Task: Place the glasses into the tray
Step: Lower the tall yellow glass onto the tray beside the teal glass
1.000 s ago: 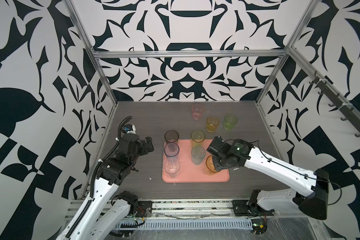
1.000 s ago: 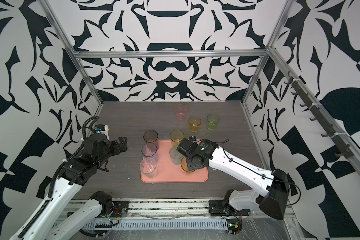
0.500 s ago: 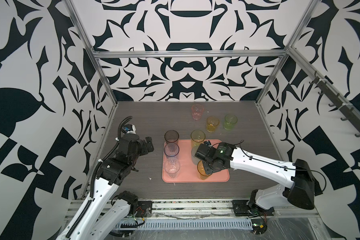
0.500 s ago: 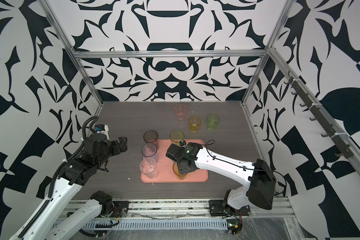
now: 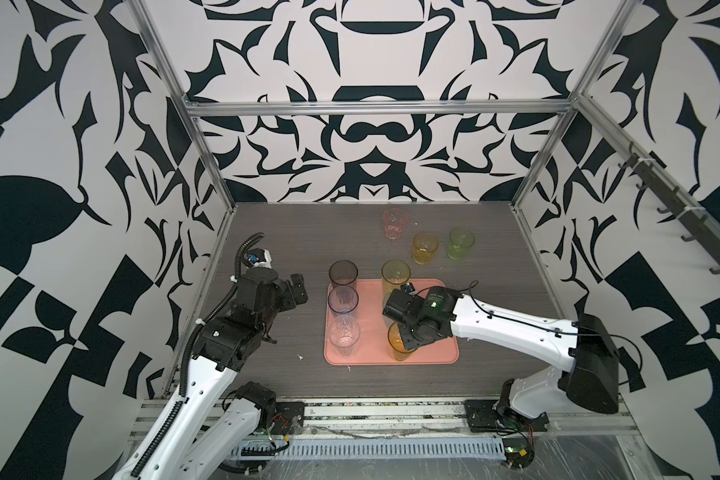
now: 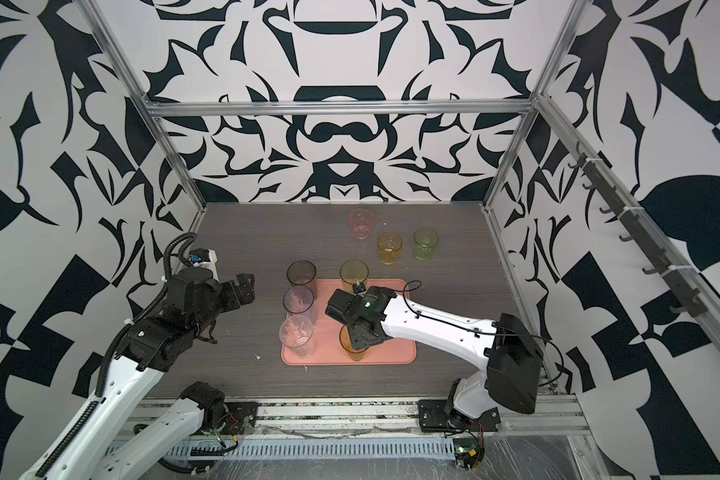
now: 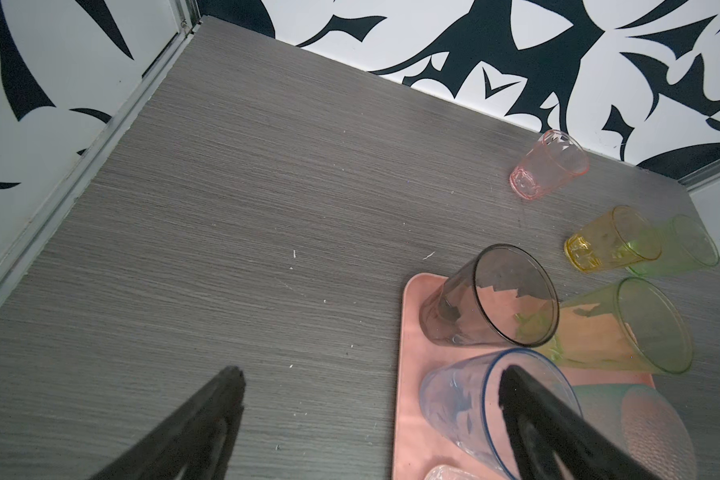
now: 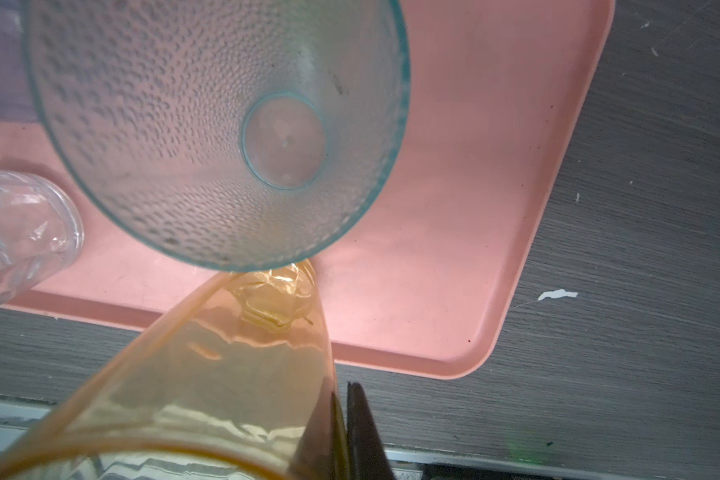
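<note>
The right hand [image 8: 344, 432] pinched the wall of a tall amber tumbler [image 5: 400, 347] at its rim, one finger inside and one outside. The glass's base was at the near edge of the salmon tray [image 5: 443, 355], about midway along it; whether it rested there could not be told. Just beyond it stood a teal tumbler [image 8: 225, 124], close against the amber one. Down the tray's left side stood a smoky grey tumbler [image 5: 343, 272] at the far corner, a blue tumbler [image 5: 343, 299] in the middle and a clear tumbler [image 5: 344, 334] nearest, with an olive tumbler [image 5: 395, 274] at the far edge. Off the tray, on the far right of the surface [image 5: 267, 232], stood a pink tumbler [image 5: 393, 222], a short yellow tumbler [image 5: 425, 247] and a green tumbler [image 5: 460, 243]. The left hand [image 5: 298, 286] hung left of the tray over bare surface — fingers spread wide, holding nothing.
</note>
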Robot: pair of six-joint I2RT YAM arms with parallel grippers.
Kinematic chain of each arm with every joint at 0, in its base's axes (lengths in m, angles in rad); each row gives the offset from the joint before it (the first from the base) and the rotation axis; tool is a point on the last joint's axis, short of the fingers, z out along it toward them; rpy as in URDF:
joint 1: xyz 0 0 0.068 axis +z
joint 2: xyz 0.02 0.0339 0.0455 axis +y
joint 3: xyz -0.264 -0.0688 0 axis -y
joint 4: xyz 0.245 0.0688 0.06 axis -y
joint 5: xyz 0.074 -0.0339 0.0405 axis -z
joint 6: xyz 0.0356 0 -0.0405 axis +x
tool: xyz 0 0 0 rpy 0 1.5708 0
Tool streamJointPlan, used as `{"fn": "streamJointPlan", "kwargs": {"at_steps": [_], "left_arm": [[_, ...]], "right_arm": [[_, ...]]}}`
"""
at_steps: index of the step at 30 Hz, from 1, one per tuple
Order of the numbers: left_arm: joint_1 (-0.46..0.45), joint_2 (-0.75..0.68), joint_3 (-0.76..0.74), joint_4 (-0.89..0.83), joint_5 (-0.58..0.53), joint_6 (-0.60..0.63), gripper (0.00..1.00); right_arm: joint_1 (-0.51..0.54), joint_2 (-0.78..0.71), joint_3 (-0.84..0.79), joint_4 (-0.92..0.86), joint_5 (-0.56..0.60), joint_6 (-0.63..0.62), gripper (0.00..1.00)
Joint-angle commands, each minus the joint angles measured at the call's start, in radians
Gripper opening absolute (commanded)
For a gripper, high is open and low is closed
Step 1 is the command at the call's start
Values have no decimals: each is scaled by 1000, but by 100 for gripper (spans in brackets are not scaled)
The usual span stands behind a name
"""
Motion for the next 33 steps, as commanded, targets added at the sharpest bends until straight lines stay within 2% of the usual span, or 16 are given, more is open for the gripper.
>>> {"fn": "streamJointPlan", "kwargs": {"at_steps": [1, 3, 9, 13, 20, 33], "left_arm": [[2, -11, -18, -1, 5, -9, 99], [2, -13, -18, -1, 4, -9, 100], [3, -13, -18, -1, 4, -9, 100], [3, -8, -18, -3, 5, -9, 100], [3, -11, -15, -8, 1, -9, 99], [3, -14, -9, -14, -6, -7, 99]], "right_arm": [[7, -6, 42, 9, 3, 14, 0], [7, -2, 42, 10, 2, 14, 1], [9, 0, 45, 9, 7, 12, 18], [9, -4, 60, -1, 17, 2, 22], [8, -16, 102, -31, 43, -7, 40], [9, -62, 195, -129, 87, -64, 53]]}}
